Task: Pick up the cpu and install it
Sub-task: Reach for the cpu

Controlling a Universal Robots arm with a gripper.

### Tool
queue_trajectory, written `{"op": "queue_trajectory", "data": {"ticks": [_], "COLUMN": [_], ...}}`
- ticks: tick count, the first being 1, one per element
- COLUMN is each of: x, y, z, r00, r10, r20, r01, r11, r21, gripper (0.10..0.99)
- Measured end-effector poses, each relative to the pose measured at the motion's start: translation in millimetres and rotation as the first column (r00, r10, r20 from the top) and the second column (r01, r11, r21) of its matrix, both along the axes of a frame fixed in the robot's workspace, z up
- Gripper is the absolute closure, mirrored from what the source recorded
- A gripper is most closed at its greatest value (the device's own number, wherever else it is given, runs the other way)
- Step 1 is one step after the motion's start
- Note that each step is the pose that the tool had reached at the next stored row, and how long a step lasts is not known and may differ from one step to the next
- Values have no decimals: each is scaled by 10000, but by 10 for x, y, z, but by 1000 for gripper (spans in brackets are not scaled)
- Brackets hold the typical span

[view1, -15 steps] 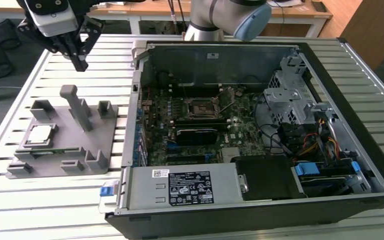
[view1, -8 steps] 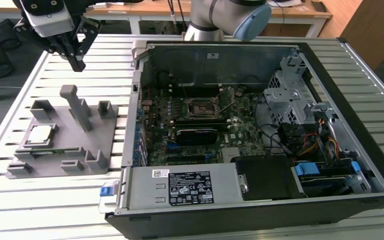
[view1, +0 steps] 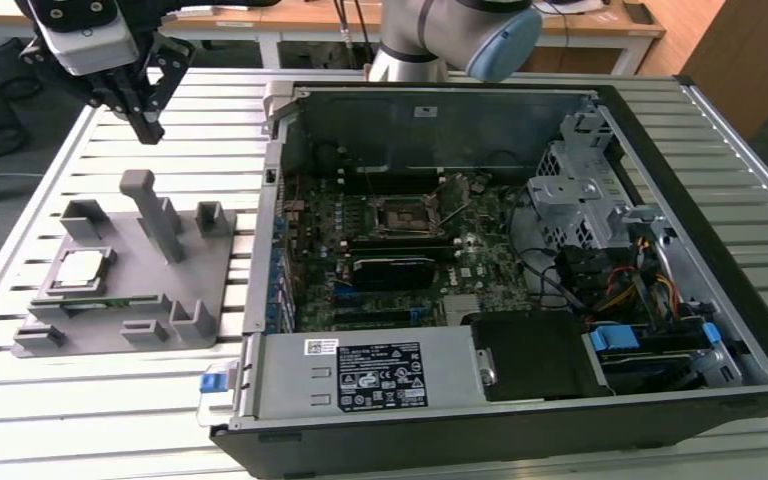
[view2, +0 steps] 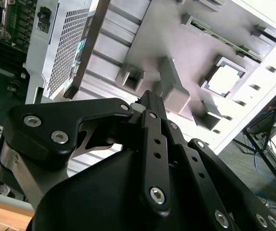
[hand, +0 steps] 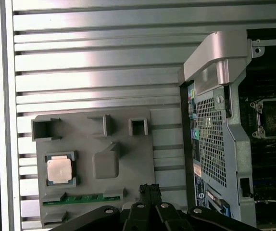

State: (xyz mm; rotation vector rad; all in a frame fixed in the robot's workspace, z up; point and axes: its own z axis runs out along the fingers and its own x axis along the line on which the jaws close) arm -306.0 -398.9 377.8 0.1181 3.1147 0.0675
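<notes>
The cpu (view1: 81, 268), a small square chip with a shiny metal top, lies flat in a recess of the grey fixture (view1: 157, 300) at the exterior view's left. Both wrist views show the cpu (hand: 60, 169) (view2: 227, 79) in that recess. My gripper (view1: 148, 128) hangs well above the table, beyond the fixture's far end and apart from the chip. Its fingertips are together, with nothing between them, as seen on the gripper (hand: 149, 188) (view2: 147, 98) in both wrist views. The black socket (view1: 404, 215) with its metal frame sits on the motherboard inside the open computer case.
The open computer case (view1: 491, 130) lies on the slatted metal table (view1: 224, 110), to the exterior view's right of the fixture. A tall grey post rises from the fixture. A green memory stick (hand: 80, 198) sits in it beside the cpu.
</notes>
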Motion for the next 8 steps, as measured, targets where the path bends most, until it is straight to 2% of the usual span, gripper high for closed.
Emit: {"op": "queue_trajectory", "data": {"ticks": [8], "x": [-76], "y": [0], "z": [-7], "r00": [10000], "r10": [0], "r20": [0], "r01": [0], "r11": [10000], "r21": [0], "gripper": [980]}}
